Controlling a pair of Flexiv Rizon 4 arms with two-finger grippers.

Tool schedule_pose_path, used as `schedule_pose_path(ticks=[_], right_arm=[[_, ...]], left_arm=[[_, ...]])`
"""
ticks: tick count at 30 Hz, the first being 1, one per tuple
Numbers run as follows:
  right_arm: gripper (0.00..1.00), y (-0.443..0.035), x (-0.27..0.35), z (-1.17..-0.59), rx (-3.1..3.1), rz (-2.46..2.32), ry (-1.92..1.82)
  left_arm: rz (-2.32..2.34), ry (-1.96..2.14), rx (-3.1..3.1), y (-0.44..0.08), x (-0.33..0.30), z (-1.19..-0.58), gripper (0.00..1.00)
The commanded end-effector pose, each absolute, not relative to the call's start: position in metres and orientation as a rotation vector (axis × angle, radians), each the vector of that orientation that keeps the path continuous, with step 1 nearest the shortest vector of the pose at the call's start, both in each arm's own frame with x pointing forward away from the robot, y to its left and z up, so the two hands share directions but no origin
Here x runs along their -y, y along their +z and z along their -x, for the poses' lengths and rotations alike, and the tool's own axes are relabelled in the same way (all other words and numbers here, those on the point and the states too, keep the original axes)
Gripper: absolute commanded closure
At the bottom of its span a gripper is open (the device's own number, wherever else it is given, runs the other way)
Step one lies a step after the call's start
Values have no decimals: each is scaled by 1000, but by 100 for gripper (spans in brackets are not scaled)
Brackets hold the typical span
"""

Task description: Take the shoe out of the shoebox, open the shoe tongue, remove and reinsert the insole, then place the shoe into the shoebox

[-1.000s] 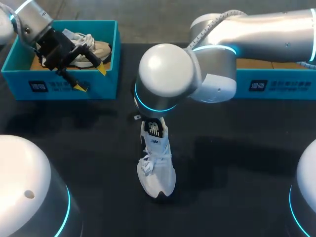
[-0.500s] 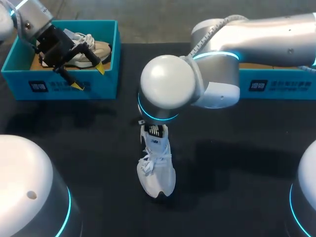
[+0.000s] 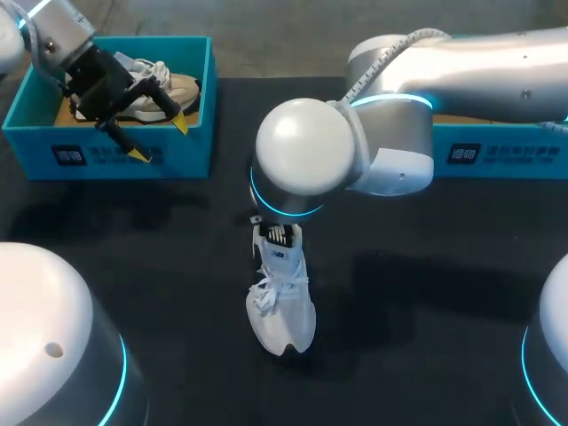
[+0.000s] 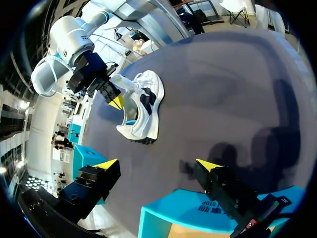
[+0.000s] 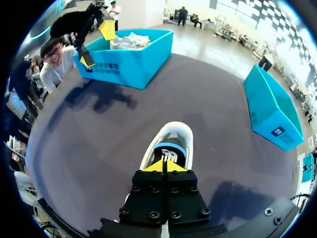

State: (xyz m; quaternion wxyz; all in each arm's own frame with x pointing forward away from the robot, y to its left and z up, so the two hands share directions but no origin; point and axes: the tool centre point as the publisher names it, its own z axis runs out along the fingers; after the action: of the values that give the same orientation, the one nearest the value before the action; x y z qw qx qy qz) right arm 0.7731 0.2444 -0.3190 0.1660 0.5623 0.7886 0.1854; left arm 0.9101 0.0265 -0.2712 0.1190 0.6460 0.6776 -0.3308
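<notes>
Shoebox wears a printed label; right pincer closed over shoe.

Silver-white arms wear glowing cyan joint rings (a cable trails the right), jaws black, yellow-tipped.

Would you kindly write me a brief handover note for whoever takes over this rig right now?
Left gripper: open, empty, above the front wall of the left teal cardboard shoebox, which holds a beige sneaker.
Right gripper: shut, tips at the heel opening of the white lace-up sneaker, which sits on the black table.
Done: white sneaker is out of the box.
Unclear: tongue and insole steps; a dark insole sits inside.
Left: put the sneaker back in a shoebox.
</notes>
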Motion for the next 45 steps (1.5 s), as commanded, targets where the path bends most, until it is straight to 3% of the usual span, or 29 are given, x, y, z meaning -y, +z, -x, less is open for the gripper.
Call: schedule_pose_path(ticks=[1,45], right_arm=[[100,-319,-244,-773,-2247,-1600,531],[100,-368,-246,-821,-2159,-1687,560]], left_arm=[[-1891,-963,-1984,-271,-27,-910,0],[-1891,-963,-1984,-271,-27,-910,0]])
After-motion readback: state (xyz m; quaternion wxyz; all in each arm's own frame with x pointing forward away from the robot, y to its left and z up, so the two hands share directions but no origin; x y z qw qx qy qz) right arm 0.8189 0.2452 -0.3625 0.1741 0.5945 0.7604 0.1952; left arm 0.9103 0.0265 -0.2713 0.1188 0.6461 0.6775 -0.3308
